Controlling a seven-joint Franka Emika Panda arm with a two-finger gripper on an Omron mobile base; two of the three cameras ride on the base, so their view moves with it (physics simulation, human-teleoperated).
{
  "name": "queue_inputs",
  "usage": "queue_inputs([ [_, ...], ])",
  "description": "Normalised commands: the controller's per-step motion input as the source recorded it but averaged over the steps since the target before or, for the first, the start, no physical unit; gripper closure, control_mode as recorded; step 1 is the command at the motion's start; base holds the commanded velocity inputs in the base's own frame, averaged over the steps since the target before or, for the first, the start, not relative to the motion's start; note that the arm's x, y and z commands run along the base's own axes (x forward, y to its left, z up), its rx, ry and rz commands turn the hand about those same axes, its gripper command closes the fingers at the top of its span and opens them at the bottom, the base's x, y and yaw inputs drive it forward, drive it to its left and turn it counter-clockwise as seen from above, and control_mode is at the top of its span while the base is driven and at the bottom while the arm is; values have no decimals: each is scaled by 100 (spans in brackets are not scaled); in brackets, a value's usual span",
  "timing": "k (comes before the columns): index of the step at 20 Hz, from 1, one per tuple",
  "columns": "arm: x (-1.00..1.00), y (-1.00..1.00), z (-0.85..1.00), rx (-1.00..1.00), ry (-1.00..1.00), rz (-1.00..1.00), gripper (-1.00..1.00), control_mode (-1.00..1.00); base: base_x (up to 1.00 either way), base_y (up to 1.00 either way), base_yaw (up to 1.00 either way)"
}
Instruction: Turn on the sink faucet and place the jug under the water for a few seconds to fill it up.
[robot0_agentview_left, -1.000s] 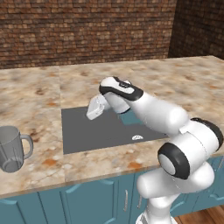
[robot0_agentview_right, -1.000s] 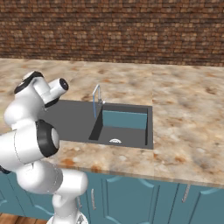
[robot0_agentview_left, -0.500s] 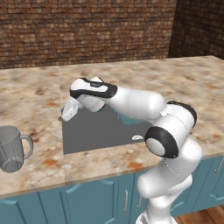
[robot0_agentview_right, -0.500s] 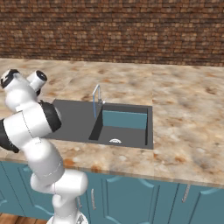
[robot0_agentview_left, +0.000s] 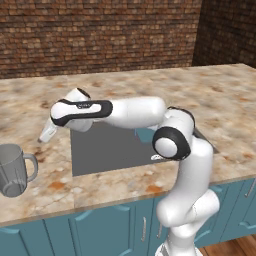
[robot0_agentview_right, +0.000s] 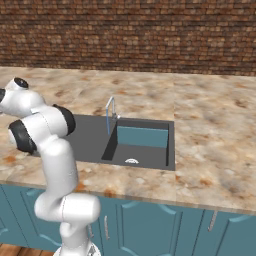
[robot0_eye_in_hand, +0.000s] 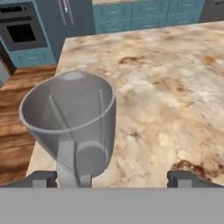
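The jug (robot0_agentview_left: 15, 170) is a translucent grey pitcher standing upright on the counter's front left, handle to its right. In the hand view the jug (robot0_eye_in_hand: 72, 118) is close ahead and left of centre, its handle turned toward me. My gripper (robot0_agentview_left: 44, 137) hangs open just up and right of the jug, apart from it, with nothing between its fingers (robot0_eye_in_hand: 183, 177). The sink (robot0_agentview_left: 107, 147) lies to the gripper's right, under my outstretched arm. The sink faucet (robot0_agentview_right: 111, 112) is a thin silver tap standing at the sink's (robot0_agentview_right: 142, 150) back left rim. A thin stream of water runs from it.
Speckled stone counter (robot0_agentview_left: 210, 95) runs wide around the sink, with a brick wall (robot0_agentview_right: 150, 35) behind. Past the counter's end the hand view has a wooden floor (robot0_eye_in_hand: 17, 105), an oven (robot0_eye_in_hand: 22, 26) and teal cabinets (robot0_eye_in_hand: 131, 15). The jug stands near the counter's front edge.
My arm has swung left from over the sink, across its left rim, to the counter beside the jug. The gripper stayed open. The jug has not moved.
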Motion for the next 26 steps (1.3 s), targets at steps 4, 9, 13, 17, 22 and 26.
queue_inputs([
  [4, -14, 56, -20, -1, 0, 1, -100, -100, 0, 0, 0],
  [9, -27, 68, -20, -5, 0, 2, -100, -100, 0, 0, 0],
  [13, 0, 22, -10, -5, 0, 1, -100, -100, 0, 0, 0],
  [17, -21, 0, 0, 0, -7, 0, -100, -100, 0, 0, 0],
  [22, -43, 0, 3, 0, -21, 0, -100, -100, 0, 0, 0],
  [26, -11, 7, -3, 0, -2, 0, -100, -100, 0, 0, 0],
])
